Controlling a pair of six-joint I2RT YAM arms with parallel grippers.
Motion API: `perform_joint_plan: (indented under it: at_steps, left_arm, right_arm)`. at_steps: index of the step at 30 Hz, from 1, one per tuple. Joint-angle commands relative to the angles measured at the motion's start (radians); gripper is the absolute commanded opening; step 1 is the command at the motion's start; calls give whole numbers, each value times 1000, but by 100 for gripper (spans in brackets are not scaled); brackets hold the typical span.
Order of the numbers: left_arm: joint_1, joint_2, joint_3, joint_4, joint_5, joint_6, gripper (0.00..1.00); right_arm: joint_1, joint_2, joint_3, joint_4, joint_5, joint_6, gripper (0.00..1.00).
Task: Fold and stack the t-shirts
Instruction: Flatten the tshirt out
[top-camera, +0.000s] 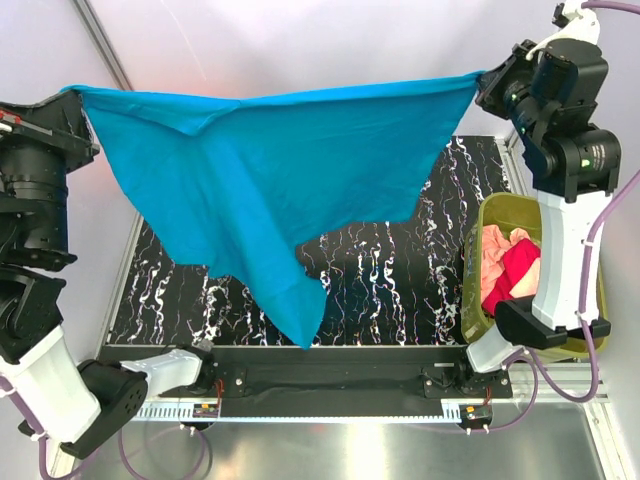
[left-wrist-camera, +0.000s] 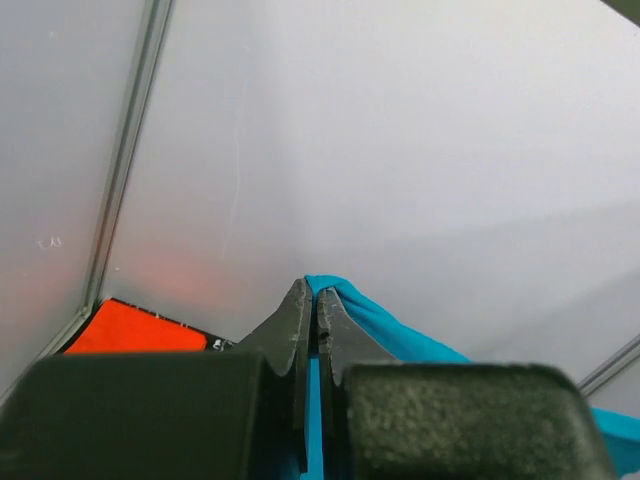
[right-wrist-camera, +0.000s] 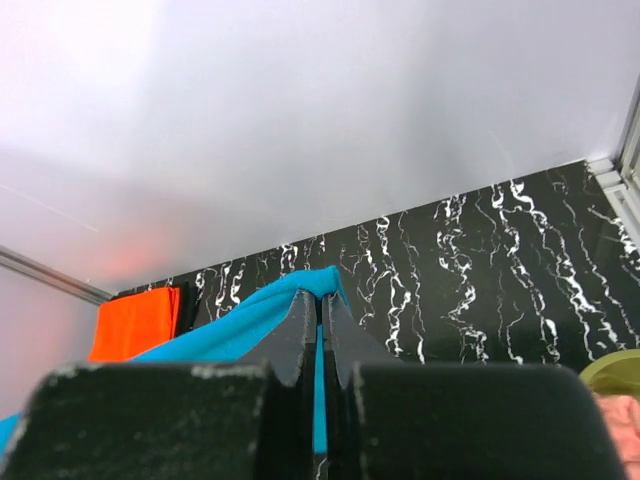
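Overhead, a black desk (top-camera: 400, 270) veined with white marbling is seen, enclosed by pale walls (top-camera: 300, 40) with metal framing (left-wrist-camera: 125, 150) at the corners. Above it the teal-blue t-shirt (top-camera: 260, 170) is held stretched in the air, clear of the desk, its lower edge hanging to a point near the desk's front edge. One upper corner is clamped in the left pincer (left-wrist-camera: 312, 290), whose jaws are pressed together on the cloth; the other corner is gripped likewise by the right pincer (right-wrist-camera: 322, 298). At the right edge an olive-green bin (top-camera: 500, 208) is set, with a pink t-shirt (top-camera: 497, 250) and a magenta-red t-shirt (top-camera: 520, 268) bundled inside. A bright orange t-shirt (right-wrist-camera: 135, 322), not seen from above, is shown only by the wrist views, lying flat by the far wall on the left side
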Motion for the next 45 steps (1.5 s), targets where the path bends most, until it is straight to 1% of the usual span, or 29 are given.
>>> perform_joint_plan:
  at_steps: [1,6,9,10,11,12,13,14,16,18,21,23,24,25,27,29,31,32,35,38,43,45]
  left_arm:
    - [6,-19,35,140,-4,7,0]
    - [6,-87,71,76,55,-59,0]
    - [6,-150,43,59,74,-65,0]
    - [6,-169,20,67,74,-68,0]
    - [6,-223,-10,85,79,-71,0]
    - [6,-255,-123,164,112,-76,0]
    - [6,-283,-170,204,124,-80,0]
    - [6,-306,-202,238,128,-83,0]
    - [6,-294,-204,237,112,-70,0]
    - [6,-263,-231,264,76,-45,0]
    - [6,-220,-285,368,48,-36,0]
    - [6,-182,-339,437,36,-39,0]
    - [6,-164,-344,496,31,-25,0]
    - [6,-139,-328,516,31,-11,0]
    - [6,-75,-325,573,5,33,0]
    - [6,-21,-340,660,-13,64,0]
    - [6,13,-342,706,-24,114,0]
    - [6,40,-342,734,-30,128,0]
    - [6,71,-333,738,-20,165,0]
    - [6,64,-336,702,-23,165,0]
    - [6,-30,-409,634,-61,112,0]
    - [6,-84,-431,573,-67,70,0]
  right_arm:
    - [-3,-52,5,43,65,-76,0]
    - [-3,-168,-41,51,64,-108,0]
    - [-3,-247,-43,31,61,-155,0]
    - [-3,-269,-82,27,70,-165,0]
    - [-3,-340,-133,42,81,-165,0]
    - [-3,-384,-197,72,79,-163,0]
    - [-3,-464,-331,155,72,-149,0]
    - [-3,-493,-384,191,67,-140,0]
    - [-3,-520,-473,270,39,-126,0]
    - [-3,-488,-471,292,36,-129,0]
    - [-3,-371,-377,326,13,-143,0]
    - [-3,-287,-320,385,15,-155,0]
    - [-1,-261,-308,410,7,-161,0]
    - [-3,-210,-285,456,1,-174,0]
    - [-3,-163,-268,531,1,-192,0]
    - [-1,-109,-273,594,1,-230,0]
    - [-3,-61,-280,686,-16,-266,0]
    - [-3,-47,-276,705,-21,-276,0]
    - [-3,-14,-271,742,-36,-332,0]
    - [-3,-33,-314,758,-19,-365,0]
    - [-3,-165,-464,783,-10,-366,0]
    - [-3,-205,-495,774,-10,-356,0]
